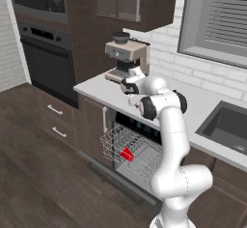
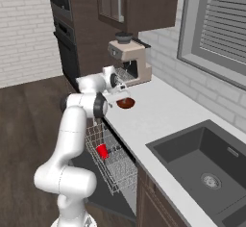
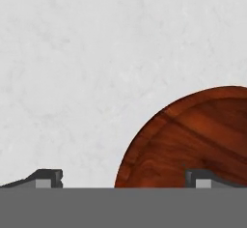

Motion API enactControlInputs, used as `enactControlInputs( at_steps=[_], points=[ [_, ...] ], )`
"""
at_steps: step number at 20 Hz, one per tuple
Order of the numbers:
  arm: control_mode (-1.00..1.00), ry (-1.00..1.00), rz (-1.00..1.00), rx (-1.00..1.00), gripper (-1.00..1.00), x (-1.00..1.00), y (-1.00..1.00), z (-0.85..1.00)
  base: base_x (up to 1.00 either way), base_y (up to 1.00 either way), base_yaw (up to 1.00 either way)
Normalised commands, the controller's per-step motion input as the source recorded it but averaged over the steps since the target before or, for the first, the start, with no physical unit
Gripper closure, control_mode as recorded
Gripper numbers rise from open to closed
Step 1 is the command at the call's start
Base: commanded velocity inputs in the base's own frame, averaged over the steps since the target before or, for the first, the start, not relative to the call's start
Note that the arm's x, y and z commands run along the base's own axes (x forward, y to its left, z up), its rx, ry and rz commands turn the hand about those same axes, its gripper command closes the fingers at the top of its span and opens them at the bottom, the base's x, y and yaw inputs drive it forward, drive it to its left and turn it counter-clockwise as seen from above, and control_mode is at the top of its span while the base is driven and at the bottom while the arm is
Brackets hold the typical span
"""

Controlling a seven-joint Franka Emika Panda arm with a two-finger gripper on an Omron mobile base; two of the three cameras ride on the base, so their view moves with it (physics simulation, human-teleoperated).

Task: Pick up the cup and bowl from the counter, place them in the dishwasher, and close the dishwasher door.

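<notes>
The reddish-brown bowl (image 2: pixel 126 103) sits on the light counter (image 2: pixel 158 115) in front of the coffee machine. My gripper (image 2: pixel 117 94) hangs just above it, open. In the hand view the gripper (image 3: pixel 128 178) straddles the left rim of the bowl (image 3: pixel 193 140): one fingertip (image 3: pixel 49 178) is over bare counter (image 3: pixel 96 53), the other over the bowl's inside. The red cup (image 1: pixel 126 154) lies in the pale wire rack (image 1: pixel 140 157) pulled out of the dishwasher. From the right base view the cup (image 2: pixel 102 151) shows in the same rack (image 2: pixel 115 168). The dishwasher door (image 2: pixel 98 195) is folded down, open.
A beige coffee machine (image 2: pixel 129 60) stands close behind the bowl against the wall. The dark sink (image 2: pixel 206 163) lies to the right. Upper cabinets (image 1: pixel 130 2) hang above the machine. A black wall oven (image 1: pixel 46 53) and drawers with silver handles (image 1: pixel 55 121) are to the left.
</notes>
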Motion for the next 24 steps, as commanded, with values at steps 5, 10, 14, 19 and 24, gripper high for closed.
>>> enactControlInputs(
  at_steps=[5, 10, 14, 19, 24],
  points=[
    [-1.0, 0.0, 0.03, 0.0, -1.0, 0.08, -0.02, -0.12, 0.0, 0.0, 0.0],
    [-1.0, 0.0, 0.0, 0.0, -1.0, 0.0, 0.0, 0.0, 0.0, 0.0, 0.0],
    [-1.0, 0.0, 0.0, 0.0, 1.0, 0.0, 0.0, 0.0, 0.0, 0.0, 0.0],
    [-1.0, 0.0, 0.0, 0.0, 1.0, 0.0, 0.0, 0.0, 0.0, 0.0, 0.0],
    [-1.0, 0.0, 0.0, 0.0, 1.0, 0.0, 0.0, 0.0, 0.0, 0.0, 0.0]
  ],
)
